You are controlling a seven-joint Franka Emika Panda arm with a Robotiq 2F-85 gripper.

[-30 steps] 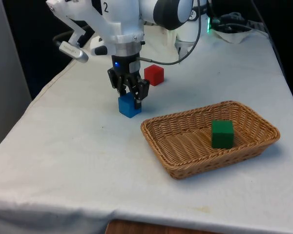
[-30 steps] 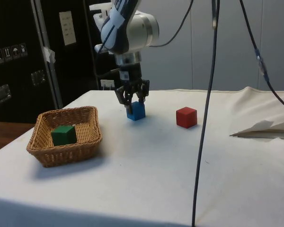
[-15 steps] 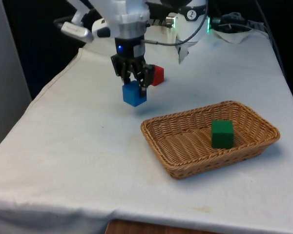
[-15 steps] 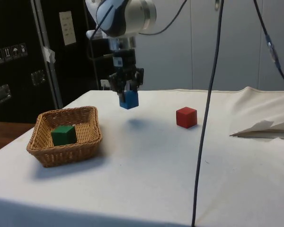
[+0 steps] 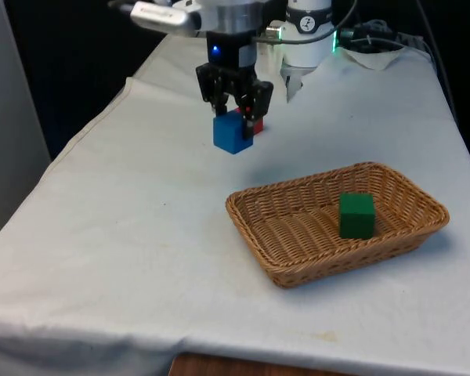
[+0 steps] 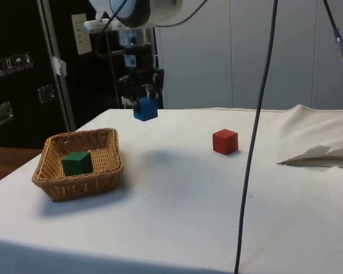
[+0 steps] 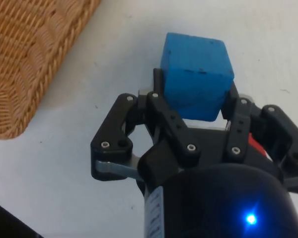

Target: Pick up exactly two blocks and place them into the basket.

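one blue block (image 5: 233,132) clamped in the gripper (image 5: 235,117), held in the air above the white cloth (image 5: 141,235), green block (image 5: 356,215) lying in the basket (image 5: 298,270), red block (image 6: 224,141) on the cloth

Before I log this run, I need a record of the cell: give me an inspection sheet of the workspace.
Surface: table under a white cloth, lightly creased.
Job's things: blue block held in the air above the cloth; green block lying in the wicker basket; red block on the cloth, apart from the basket.
Clutter: folded white sheet at the table's edge in the side view.
Grippers: gripper shut on the blue block, raised off the table.
Cables: dark cable hanging in the side view's foreground.
Surroundings: dark cabinets and a pale wall.
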